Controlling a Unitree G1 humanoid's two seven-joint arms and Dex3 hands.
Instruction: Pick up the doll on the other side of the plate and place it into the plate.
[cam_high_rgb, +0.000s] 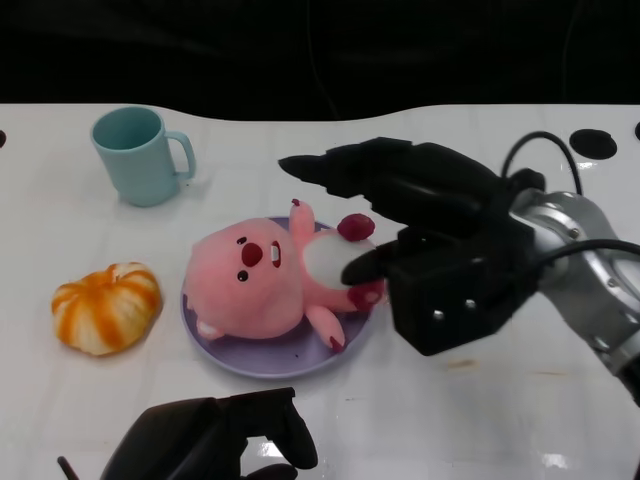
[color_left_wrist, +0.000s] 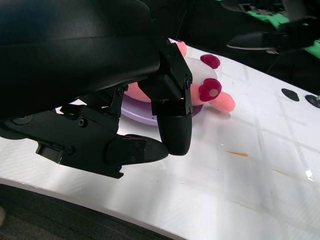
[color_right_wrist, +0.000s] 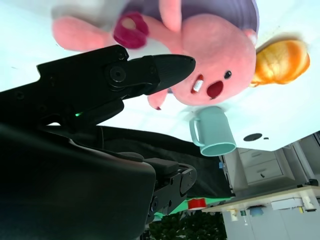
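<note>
A pink plush doll (cam_high_rgb: 250, 275) lies on its back in the purple plate (cam_high_rgb: 262, 366), its legs hanging over the plate's right rim. My right hand (cam_high_rgb: 420, 230) hovers over the doll's belly and legs with its fingers spread wide; one finger reaches above the doll and the thumb lies at its white belly, gripping nothing. In the right wrist view a finger (color_right_wrist: 150, 70) stretches beside the doll (color_right_wrist: 210, 45). My left hand (cam_high_rgb: 210, 440) stays low at the near table edge, fingers curled in and empty, as the left wrist view (color_left_wrist: 140, 120) confirms, with the doll's foot (color_left_wrist: 210, 91) beyond.
A teal mug (cam_high_rgb: 135, 155) stands at the far left of the white table. An orange pumpkin toy (cam_high_rgb: 105, 307) sits left of the plate. Black round marks (cam_high_rgb: 593, 143) show at the far right. Bare table lies in front of the plate and to its right.
</note>
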